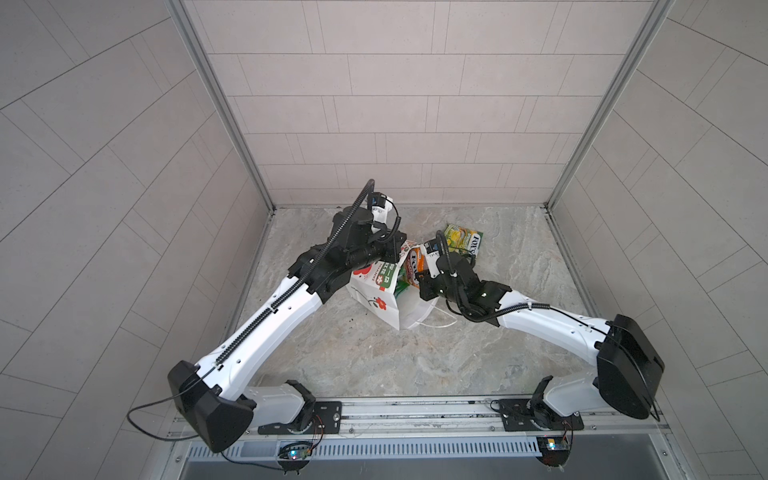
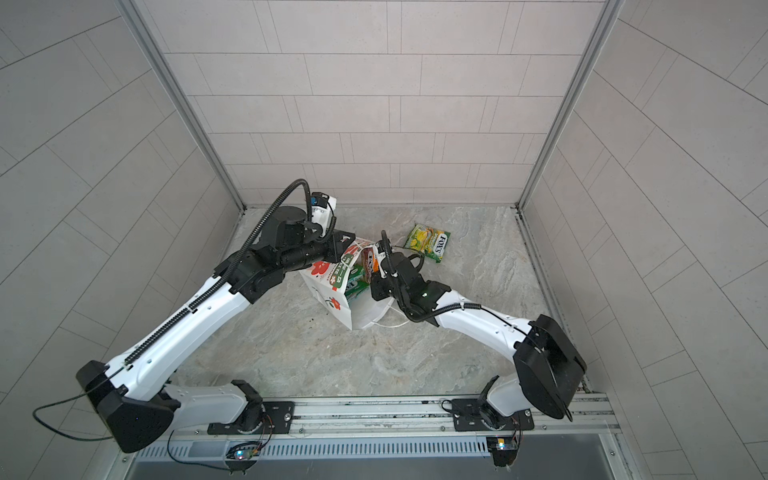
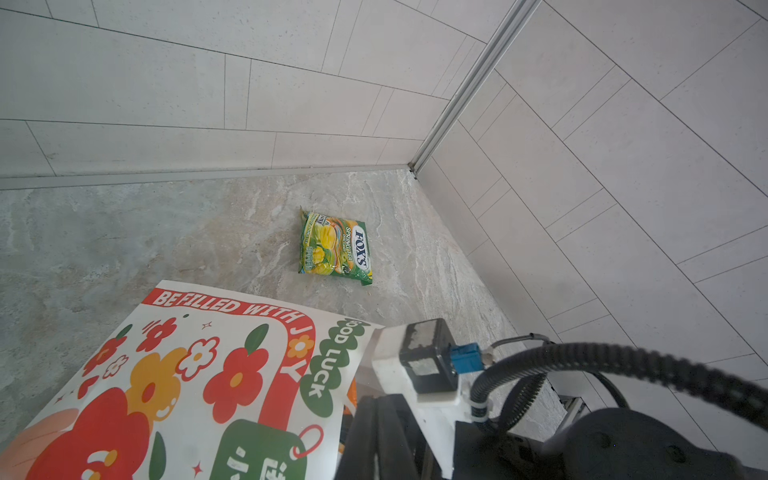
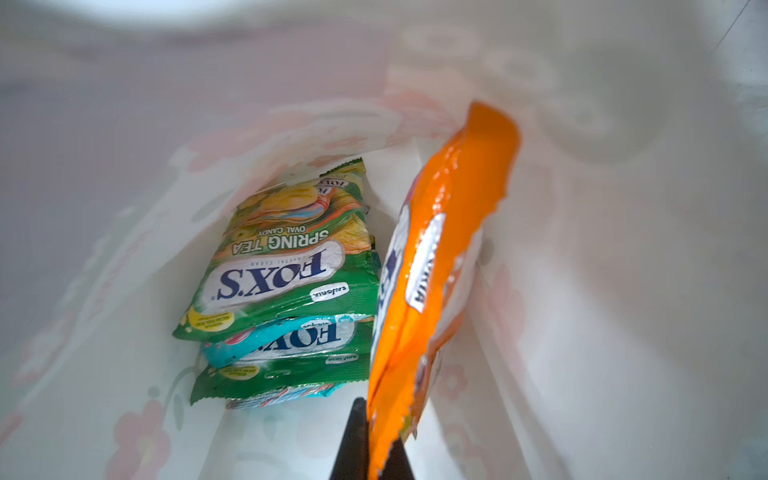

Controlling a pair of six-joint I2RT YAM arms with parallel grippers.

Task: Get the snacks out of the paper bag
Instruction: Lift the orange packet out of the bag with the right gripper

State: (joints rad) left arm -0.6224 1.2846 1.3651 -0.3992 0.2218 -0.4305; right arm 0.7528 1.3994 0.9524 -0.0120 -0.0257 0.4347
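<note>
Pinching orange packet (image 4: 440, 257), right gripper (image 4: 374, 449) is cropped; left gripper (image 1: 394, 246), closed, mostly hidden.

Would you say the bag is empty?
Not empty: a green packet and a teal packet lie stacked in the bag; the right tool pinches an orange packet.

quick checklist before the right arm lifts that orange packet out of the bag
1. right pincer shut on orange packet: ok
2. orange packet clear of paper bag: not ok, it is inside
3. left pincer gripping the bag's rim: cannot tell; shut there, contact hidden
4. stacked packets in the bag outside the grip: ok
5. bare table by the loose green packet for a drop: ok
</note>
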